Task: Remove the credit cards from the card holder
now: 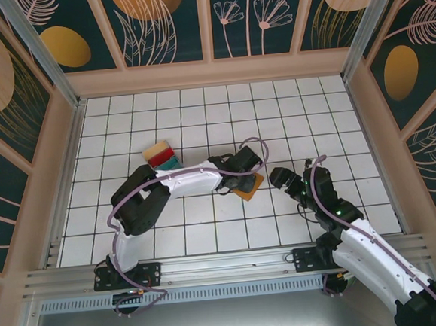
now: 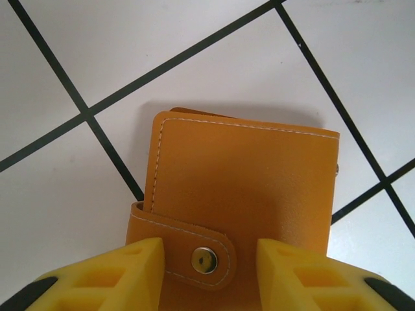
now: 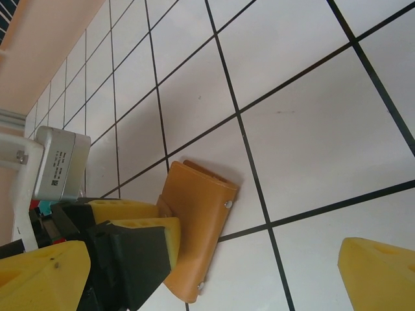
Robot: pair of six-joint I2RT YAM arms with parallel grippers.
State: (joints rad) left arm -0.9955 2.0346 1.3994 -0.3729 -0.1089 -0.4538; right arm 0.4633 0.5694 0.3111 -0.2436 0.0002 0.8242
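Observation:
The card holder is an orange-brown wallet lying closed on the white tiled floor, its strap fastened by a metal snap. My left gripper hangs right over its strap end. In the left wrist view the left gripper is open, its yellow fingers either side of the strap with a gap on both sides. Blocks, tan, red and teal, lie stacked on the floor to the left. Just right of the card holder, my right gripper is wide open and holds nothing.
Peach-framed walls with dark floral panels enclose the tiled floor on three sides. A metal rail runs along the near edge by the arm bases. The left arm's body stretches across the floor between the blocks and the holder.

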